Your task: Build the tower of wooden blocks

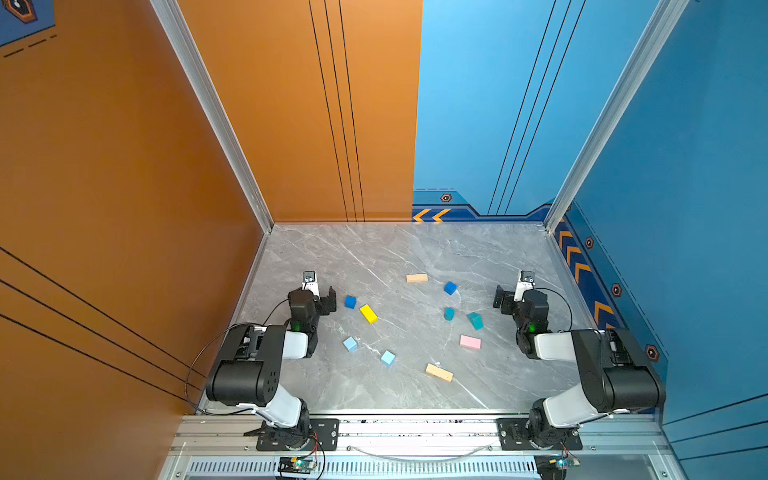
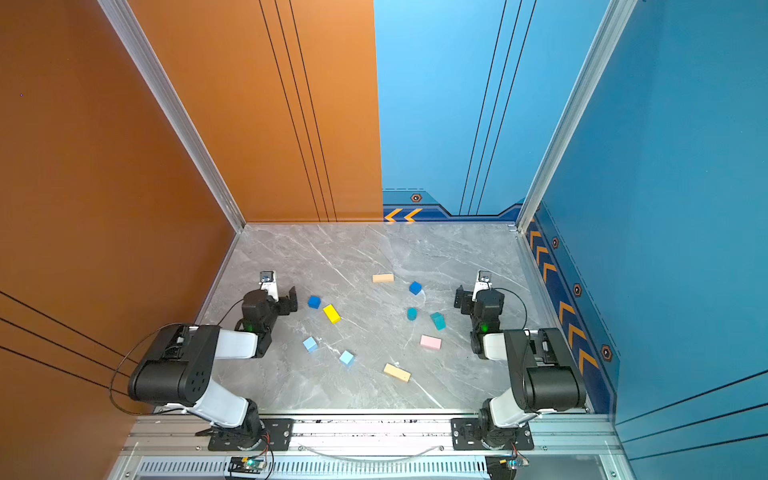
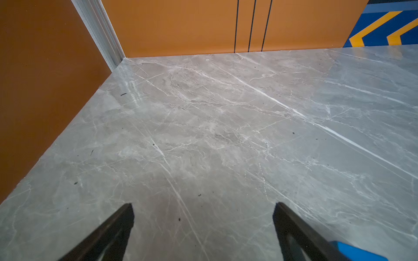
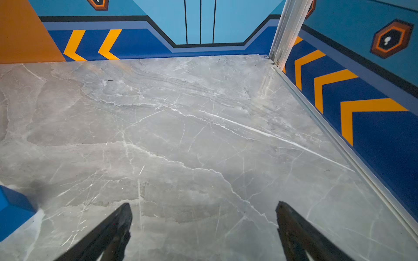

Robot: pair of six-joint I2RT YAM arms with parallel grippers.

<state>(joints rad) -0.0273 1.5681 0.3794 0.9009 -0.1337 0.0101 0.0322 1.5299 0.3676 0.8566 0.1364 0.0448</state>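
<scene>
Grey marble tabletop (image 1: 374, 257) with the wood blocks (image 2: 430, 342) scattered across its middle, each lying apart, none stacked. Left claw (image 3: 203, 206) is spread wide and gripping nothing, low over bare marble. Right claw (image 4: 203, 204) is the same: wide and empty. Between them lie the far tan plank (image 1: 417, 278), near tan plank (image 1: 439, 372), pink slab (image 1: 470, 342) and yellow bar (image 1: 368, 313). The teal prism (image 1: 475, 321) sits just beside the teal cylinder (image 1: 449, 313). Left dark blue cube (image 1: 350, 302) is near the left claw, right dark blue cube (image 1: 450, 287) near the far plank. Two light blue cubes (image 1: 350, 344) are toward the front.
</scene>
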